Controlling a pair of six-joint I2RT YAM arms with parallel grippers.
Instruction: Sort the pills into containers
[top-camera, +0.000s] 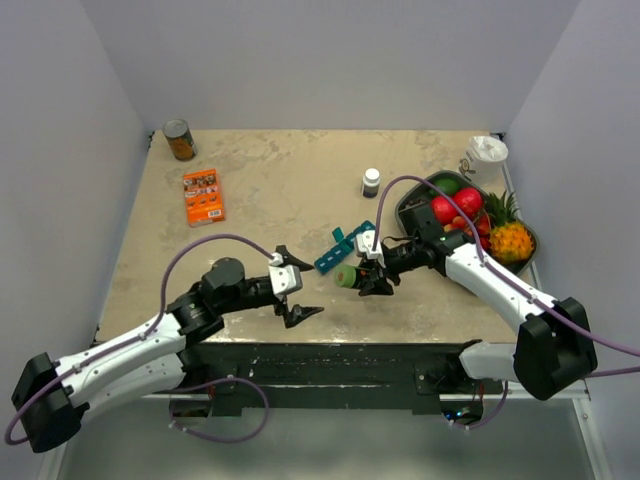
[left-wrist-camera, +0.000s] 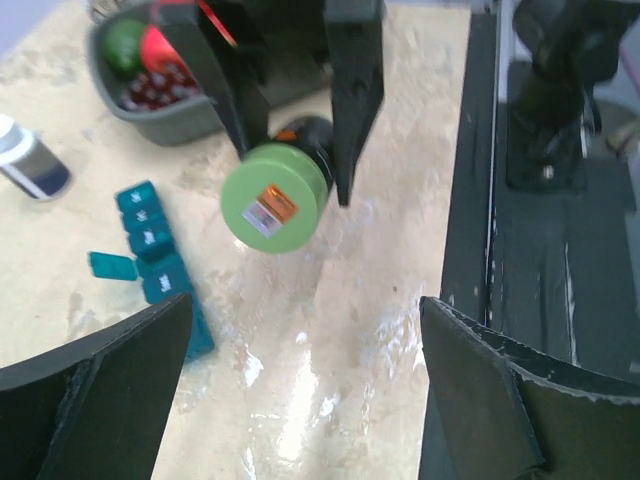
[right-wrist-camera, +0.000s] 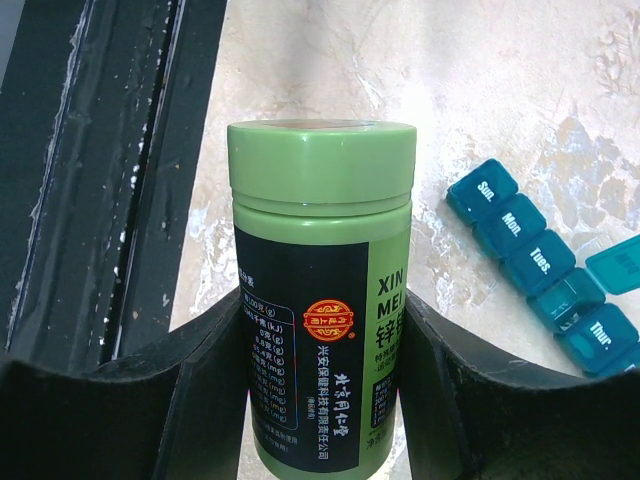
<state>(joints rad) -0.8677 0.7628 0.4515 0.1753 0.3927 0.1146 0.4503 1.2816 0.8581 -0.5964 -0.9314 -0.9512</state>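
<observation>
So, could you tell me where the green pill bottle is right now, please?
In the top view, the green pill bottle is near the table's front edge at centre, held in the right fingers, just beside the teal containers.

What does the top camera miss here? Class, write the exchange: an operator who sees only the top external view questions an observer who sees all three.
Operator: From above I see the right claw at a green bottle. Is the bottle capped?
Observer: Yes. The right wrist view shows the claw gripping the bottle around its black label, with the green cap on.
Operator: Which compartment of the teal organiser is open?
Observer: The closed lids read Sun., Mon. and Tues. The next compartment's lid is flipped open, just before Thur.
</observation>
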